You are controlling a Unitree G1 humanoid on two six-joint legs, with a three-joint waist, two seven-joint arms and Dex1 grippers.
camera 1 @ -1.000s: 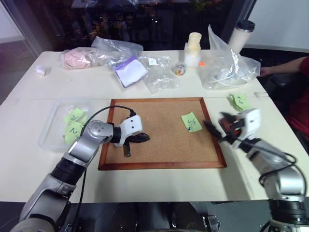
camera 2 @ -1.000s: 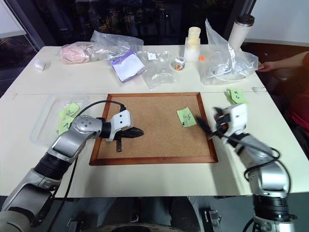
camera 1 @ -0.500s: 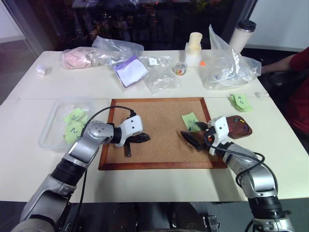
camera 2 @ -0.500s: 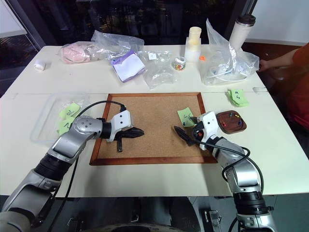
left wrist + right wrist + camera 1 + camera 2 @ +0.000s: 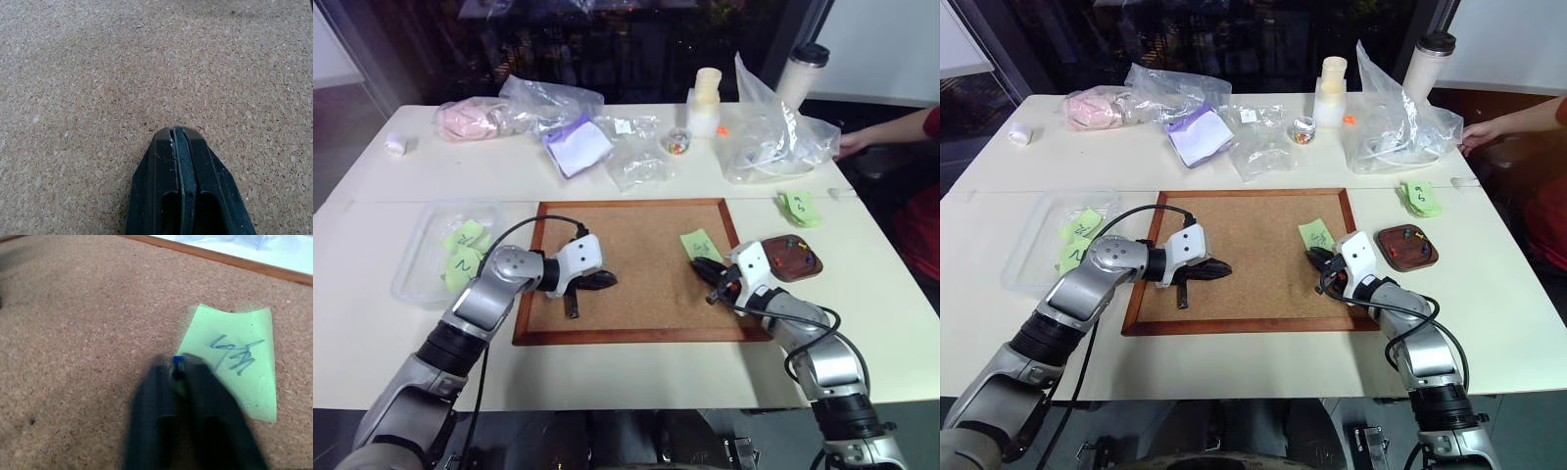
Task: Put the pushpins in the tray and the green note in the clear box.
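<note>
The green note (image 5: 701, 244) lies on the corkboard (image 5: 636, 294) near its right side, held by a blue pushpin (image 5: 177, 362) at its near corner. My right gripper (image 5: 177, 369) is shut on that pushpin, low over the cork. The dark brown tray (image 5: 781, 264) sits just right of the board, with a few coloured pushpins (image 5: 791, 243) in it. The clear box (image 5: 421, 264) stands at the left and holds green notes. My left gripper (image 5: 177, 134) rests shut on bare cork at the board's left part.
A pad of green notes (image 5: 801, 208) lies beyond the tray. Clear plastic bags (image 5: 769, 132), a small jar (image 5: 678, 140), a white container (image 5: 706, 98) and a tumbler (image 5: 800, 67) line the table's far side. A person's hand (image 5: 852, 145) rests at the far right edge.
My right gripper came down and left from beside the board to the note's near corner and shut on the blue pushpin. The left arm stayed still.
</note>
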